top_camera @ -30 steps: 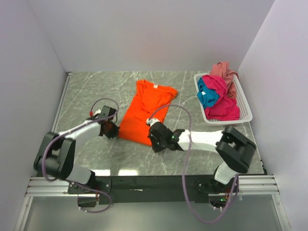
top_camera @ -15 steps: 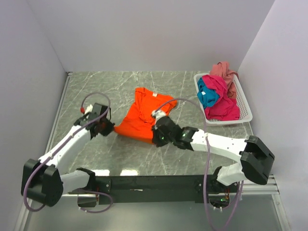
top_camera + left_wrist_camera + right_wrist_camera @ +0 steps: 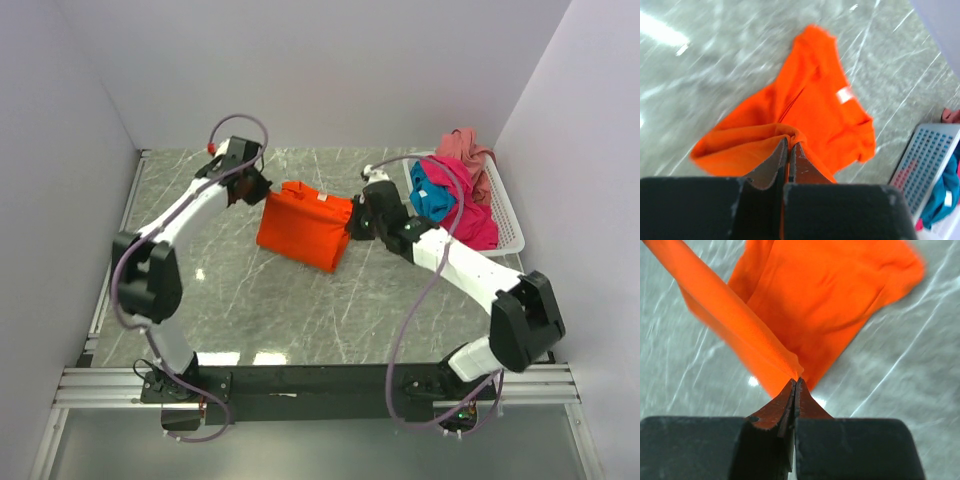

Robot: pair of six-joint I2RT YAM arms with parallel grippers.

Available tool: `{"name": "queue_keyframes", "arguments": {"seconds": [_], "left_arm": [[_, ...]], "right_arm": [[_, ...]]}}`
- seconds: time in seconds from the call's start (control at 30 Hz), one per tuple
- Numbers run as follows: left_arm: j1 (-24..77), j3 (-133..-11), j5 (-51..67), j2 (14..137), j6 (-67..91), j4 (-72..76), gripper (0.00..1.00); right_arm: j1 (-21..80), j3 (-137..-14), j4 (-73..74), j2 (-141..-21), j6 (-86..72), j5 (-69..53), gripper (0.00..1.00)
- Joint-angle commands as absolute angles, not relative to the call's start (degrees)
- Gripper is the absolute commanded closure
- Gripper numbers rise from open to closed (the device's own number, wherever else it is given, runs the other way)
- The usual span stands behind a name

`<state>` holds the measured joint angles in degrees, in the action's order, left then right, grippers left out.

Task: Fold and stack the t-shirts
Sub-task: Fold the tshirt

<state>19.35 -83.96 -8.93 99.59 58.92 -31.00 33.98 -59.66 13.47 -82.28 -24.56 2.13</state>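
Observation:
The bright orange t-shirt (image 3: 303, 232) is doubled over at the table's middle back, its near half lifted over the far half. My left gripper (image 3: 262, 193) is shut on its left corner and my right gripper (image 3: 353, 222) is shut on its right corner. In the left wrist view the orange t-shirt (image 3: 815, 110) bunches at the tips of the left gripper (image 3: 789, 144). In the right wrist view a taut edge of the orange t-shirt (image 3: 810, 295) runs up-left from the right gripper (image 3: 795, 380). Magenta (image 3: 462, 222), teal blue (image 3: 432, 203) and dusty rose pink (image 3: 468, 148) t-shirts lie heaped in the basket.
The white slatted basket (image 3: 512, 228) stands at the back right against the wall, just right of my right arm; in the left wrist view the basket (image 3: 927, 160) shows at the right edge. White walls close the table at the back and both sides.
Both grippers carried the shirt's near hem away from the arm bases toward the back, folding the orange shirt over itself. Both arms now reach much farther out.

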Motion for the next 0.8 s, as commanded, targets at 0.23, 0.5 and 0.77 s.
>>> {"name": "queue_keyframes", "arguments": {"seconds": [0.23,0.5,0.77], "left_arm": [[18.81,-106.23,-8.97,119.25,51.42,-26.46,0.99],[18.90,-117.94,-8.26,130.86,46.15,-27.15,0.33],[18.81,-107.41,-3.61,124.10,35.70,-21.71,0.00]], "right_arm": [[22.69,-73.98,15.73,-99.11,-20.39,0.61,1.00],[19.07,-85.77,16.33,-114.42,-16.62,-1.41,0.39],[20.12,-76.92,10.11,-102.32,-18.10,-10.71,0.16]]}}
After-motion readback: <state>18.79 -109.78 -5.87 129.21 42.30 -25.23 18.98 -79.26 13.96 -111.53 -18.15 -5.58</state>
